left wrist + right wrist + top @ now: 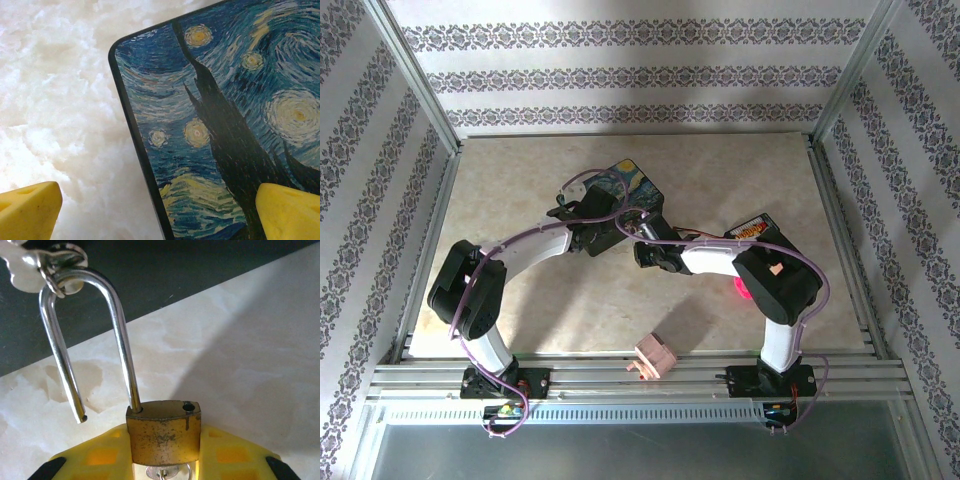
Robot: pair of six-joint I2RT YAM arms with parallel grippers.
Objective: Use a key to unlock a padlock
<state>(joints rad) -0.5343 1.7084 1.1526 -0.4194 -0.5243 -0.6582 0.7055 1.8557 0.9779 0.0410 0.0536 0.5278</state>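
Two yellow fingers (100, 455) clamping one padlock (162, 432), shackle (122, 325) open

Thin grey metal key (167, 473): a sliver below the brass-coloured padlock block (162, 432); the rest is cut off by the bottom edge.
Silver ring at the shackle's top (50, 262): blurred, washed by glare, clipped by the corner; what it joins cannot be told.
Right gripper (162, 452): yellow fingers (100, 457) cut off by the bottom edge.
Left gripper (160, 212): two yellow fingertips (30, 210), clipped by the bottom edge.
Night-sky painted box (225, 125): runs off the right and bottom edges; from above, the box (632, 178) is mostly covered by both wrists.
Pink object (741, 288): largely behind the right arm; kind unclear.
Black packet with red-and-yellow print (752, 228): half under that arm; lettering too small to read.
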